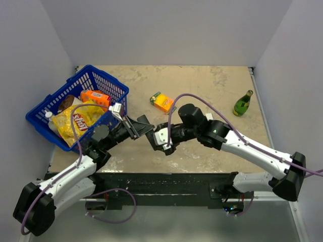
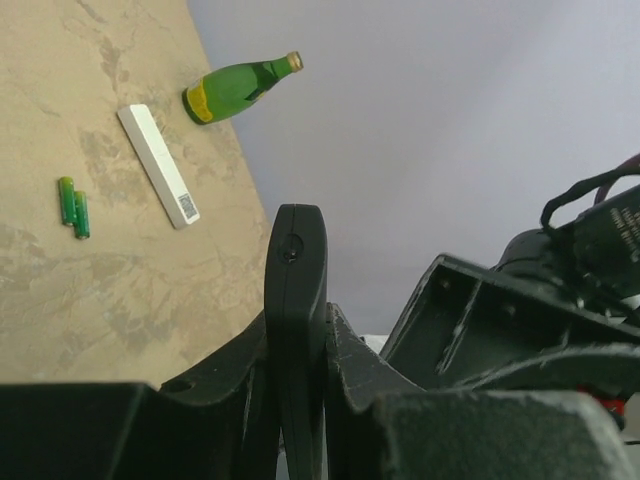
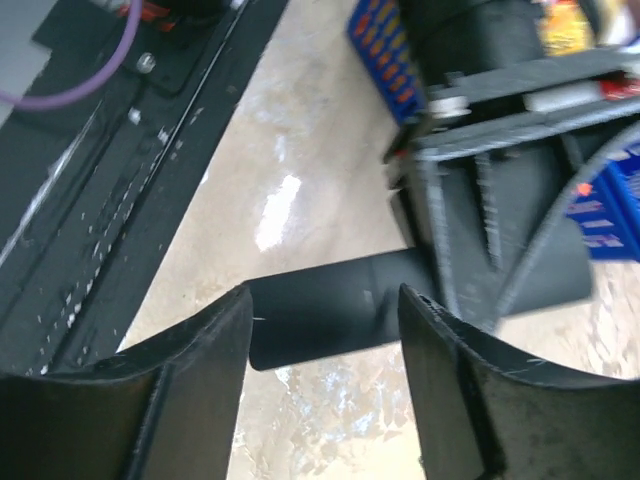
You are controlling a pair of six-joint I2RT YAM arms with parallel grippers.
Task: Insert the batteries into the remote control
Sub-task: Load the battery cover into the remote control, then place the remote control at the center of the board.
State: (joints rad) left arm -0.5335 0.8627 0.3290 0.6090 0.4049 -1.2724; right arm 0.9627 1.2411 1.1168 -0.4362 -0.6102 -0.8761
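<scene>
The left gripper (image 2: 296,345) fills the bottom of its own wrist view, its jaws clamped on the remote control (image 2: 295,270), which stands edge-on above the worktop (image 1: 212,146) near the middle of its near edge. The right gripper (image 3: 325,305) faces it with jaws apart, framing one of the remote's free ends; I see no contact. Whether the battery cover is on or off cannot be told.

The batteries (image 2: 73,207) lie side by side on the worktop, just beside a white bar (image 2: 158,165), toward the green bottle (image 1: 243,103) that stands near the right edge. The right arm hides them from above.

The clamp grips only the middle of a slim bar, so a push or uneven close from the right gripper could lever it askew or out. A loosened cover could drop. The batteries are round and may roll when nudged.
</scene>
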